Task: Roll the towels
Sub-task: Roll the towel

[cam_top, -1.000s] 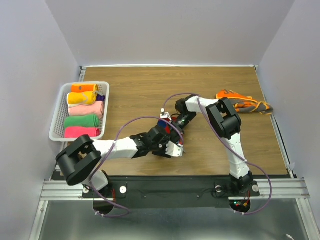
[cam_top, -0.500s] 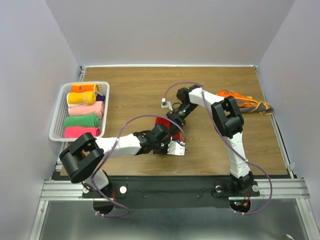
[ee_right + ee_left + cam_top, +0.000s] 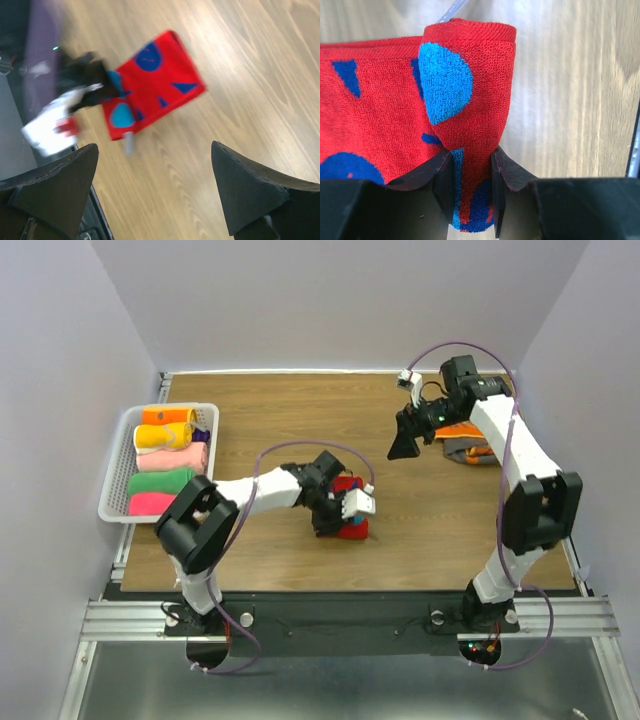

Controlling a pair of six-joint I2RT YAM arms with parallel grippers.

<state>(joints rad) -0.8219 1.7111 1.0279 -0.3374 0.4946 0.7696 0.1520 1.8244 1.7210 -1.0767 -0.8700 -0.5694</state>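
Red towel with blue patches (image 3: 465,100): flat folded strip by the look, only one end turned over, lying mid-counter (image 3: 300,420). Pinched at one end by left hand (image 3: 471,165), clenched onto it within the last second. Right hand (image 3: 155,150) released, spread wide, pulled up and away toward orange towel heap (image 3: 470,445). Roll not finished, most of towel still flat.
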